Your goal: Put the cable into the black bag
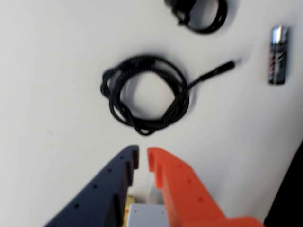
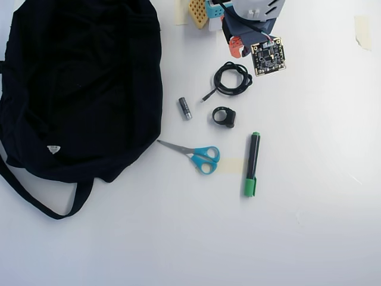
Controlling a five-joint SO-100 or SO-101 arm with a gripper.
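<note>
My gripper (image 1: 143, 158), fingertips nearly touching, hovers just short of the coiled cable (image 1: 144, 94); a battery (image 1: 278, 55) lies to its right.

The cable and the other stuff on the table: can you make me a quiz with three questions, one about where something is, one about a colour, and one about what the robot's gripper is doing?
1. In the overhead view, where is the black bag?
A. Left of the cable
B. Right of the cable
C. On top of the cable

2. What colour are the handles of the scissors?
A. Red
B. Blue
C. Yellow

3. What is the gripper doing?
A. Squeezing the cable
B. Holding the battery
C. Holding nothing, fingertips nearly together, short of the cable

Answers:
1 A, the bag fills the left side while the coil lies near the arm.
2 B, both loops are blue.
3 C, the wrist view shows bare table between fingertips and coil.
</note>
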